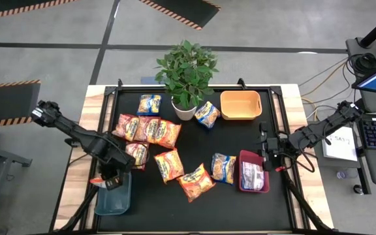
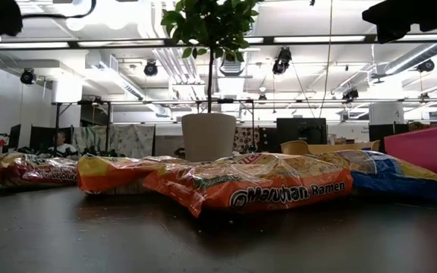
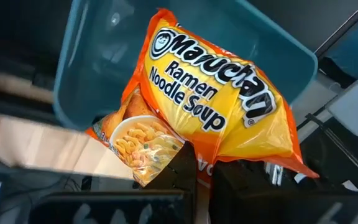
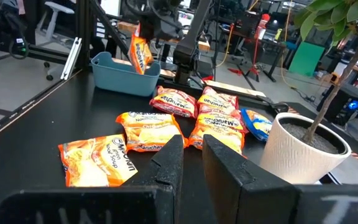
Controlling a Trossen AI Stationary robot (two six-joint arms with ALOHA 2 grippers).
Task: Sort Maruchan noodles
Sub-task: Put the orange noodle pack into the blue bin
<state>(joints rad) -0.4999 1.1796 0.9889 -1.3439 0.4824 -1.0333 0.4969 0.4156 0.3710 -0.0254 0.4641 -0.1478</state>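
Black bench point(image 1: 194, 202): left end effector point(image 3: 202, 163) clamped on an orange noodle packet point(image 3: 213, 102) above the blue bin point(image 3: 98, 56); right end effector point(image 4: 191, 152) fingers slightly apart, empty, beside the red bin point(image 1: 252, 156).

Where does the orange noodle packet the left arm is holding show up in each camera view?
High view: orange noodle packet, in the left gripper above the grey-blue bin.
Low view: not in it.
Left wrist view: packet fills the centre.
Right wrist view: far off, above the bin.
Shared landmark: the bin.
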